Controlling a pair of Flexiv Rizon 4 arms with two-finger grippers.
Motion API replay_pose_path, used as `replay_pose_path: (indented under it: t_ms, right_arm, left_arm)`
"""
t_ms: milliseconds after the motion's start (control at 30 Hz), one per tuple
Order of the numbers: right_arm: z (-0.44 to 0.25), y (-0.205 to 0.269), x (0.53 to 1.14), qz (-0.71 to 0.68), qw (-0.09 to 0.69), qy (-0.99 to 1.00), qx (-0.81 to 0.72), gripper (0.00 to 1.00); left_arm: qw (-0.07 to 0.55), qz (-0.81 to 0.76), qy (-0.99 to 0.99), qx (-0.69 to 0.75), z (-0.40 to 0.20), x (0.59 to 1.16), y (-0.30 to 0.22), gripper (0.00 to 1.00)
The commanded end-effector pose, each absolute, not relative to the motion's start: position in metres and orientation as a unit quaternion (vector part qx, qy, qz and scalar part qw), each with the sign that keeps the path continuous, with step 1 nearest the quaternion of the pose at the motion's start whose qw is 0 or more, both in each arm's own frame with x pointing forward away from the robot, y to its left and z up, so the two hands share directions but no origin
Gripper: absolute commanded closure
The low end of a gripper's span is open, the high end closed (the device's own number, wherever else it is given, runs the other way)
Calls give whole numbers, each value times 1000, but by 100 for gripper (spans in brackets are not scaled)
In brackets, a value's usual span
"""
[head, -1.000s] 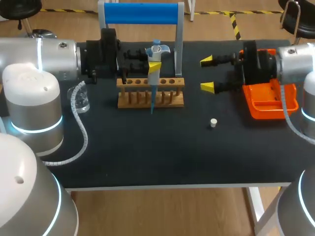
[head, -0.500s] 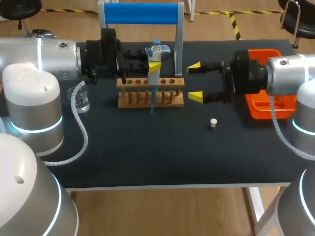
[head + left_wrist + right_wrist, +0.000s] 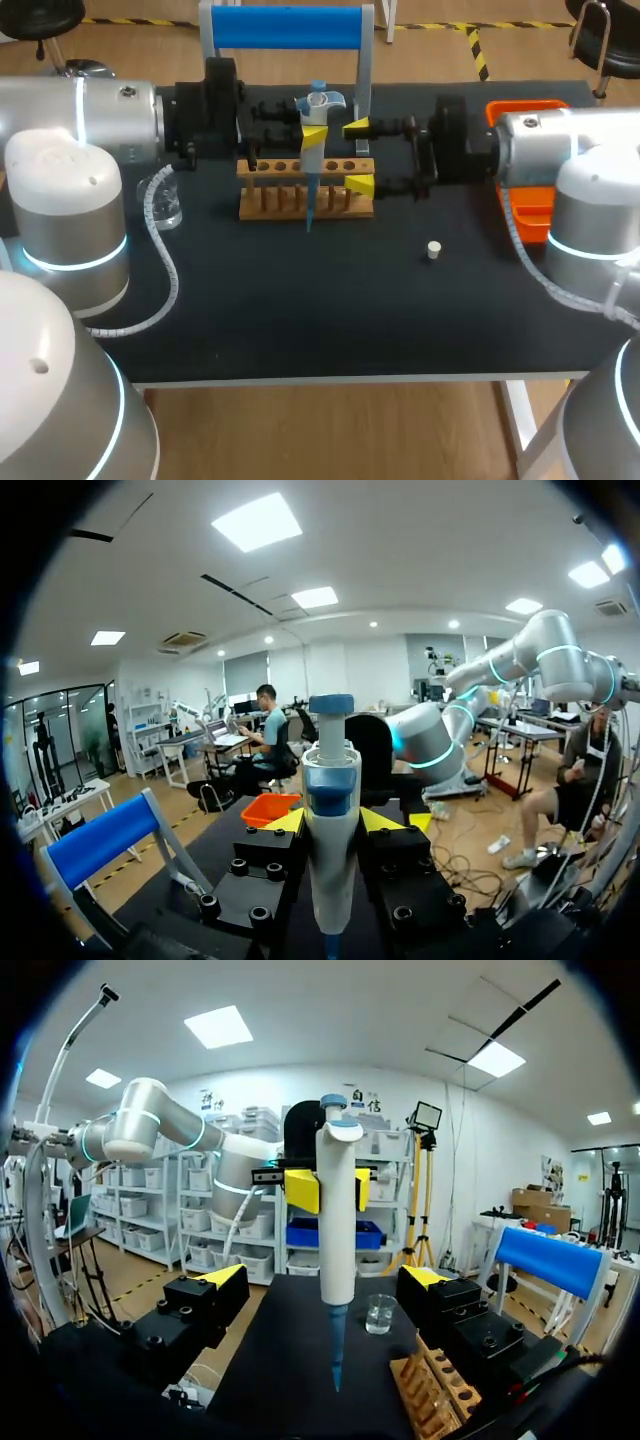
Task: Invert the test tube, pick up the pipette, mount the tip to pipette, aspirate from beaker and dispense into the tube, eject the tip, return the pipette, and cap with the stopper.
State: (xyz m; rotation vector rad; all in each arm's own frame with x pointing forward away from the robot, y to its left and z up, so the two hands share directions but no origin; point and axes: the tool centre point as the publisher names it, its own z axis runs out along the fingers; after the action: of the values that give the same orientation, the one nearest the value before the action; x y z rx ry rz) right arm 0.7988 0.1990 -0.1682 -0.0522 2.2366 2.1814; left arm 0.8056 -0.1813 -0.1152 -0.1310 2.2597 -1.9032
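Left gripper [image 3: 332, 822]: closed on the pipette [image 3: 338, 1210], a yellow tip on each side of the body just under the head. The left wrist view cuts off the lower part of the tip, so only its top can be seen from there.

Right gripper [image 3: 358, 156]: fingers wide apart and touching nothing. In its own wrist view the pipette stands ahead, in line with the gap. From the head view the yellow tips are just beside the pipette and over the end of the rack [image 3: 300, 200].

Hidden or unclear:
- The right arm covers most of the tray [image 3: 525, 210], so its contents cannot be seen.
- The rack shows a row of holes along the top. What they hold cannot be made out, and no tube can be picked out with certainty.
- From the head view the blue tip [image 3: 337, 1350] overlaps the rack front. The right wrist view shows it hanging beside the rack, not in it.

Containers: the beaker [image 3: 166, 205] is clear glass and sits on the table [image 3: 300, 320] near the left arm. Its liquid level is not readable.

Pipette: upright, with a white body, a blue-capped head and a slim blue tip mounted.

Stopper [image 3: 433, 250]: small and pale, lying alone on the table, well apart from the rack.
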Motion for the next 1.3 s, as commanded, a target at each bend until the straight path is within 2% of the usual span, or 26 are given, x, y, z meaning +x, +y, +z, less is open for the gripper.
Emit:
replay_pose_path:
  t_ms: [33, 100, 200, 267, 300, 733, 1300]
  right_arm:
    - [-168, 213, 805, 702, -3, 712, -18, 1]
    - [-168, 215, 805, 702, -5, 712, -15, 2]
    - [-167, 219, 806, 704, -14, 710, -12, 16]
    - [-167, 221, 806, 710, -30, 704, -12, 29]
    - [-166, 223, 806, 709, -28, 705, -12, 32]
    - [-161, 235, 800, 712, -36, 701, -18, 36]
    - [-159, 252, 794, 708, -30, 705, -30, 36]
  left_arm:
    - [93, -641, 760, -45, -115, 805, -181, 100]
    - [93, -641, 760, -45, -115, 805, -181, 100]
    - [93, -641, 760, -45, -115, 805, -181, 100]
    - [93, -641, 760, -45, -115, 805, -181, 100]
    - [93, -641, 760, -45, -115, 805, -181, 100]
    - [93, -641, 760, -45, -115, 805, -181, 100]
    - [93, -641, 760, -45, -115, 805, -181, 100]
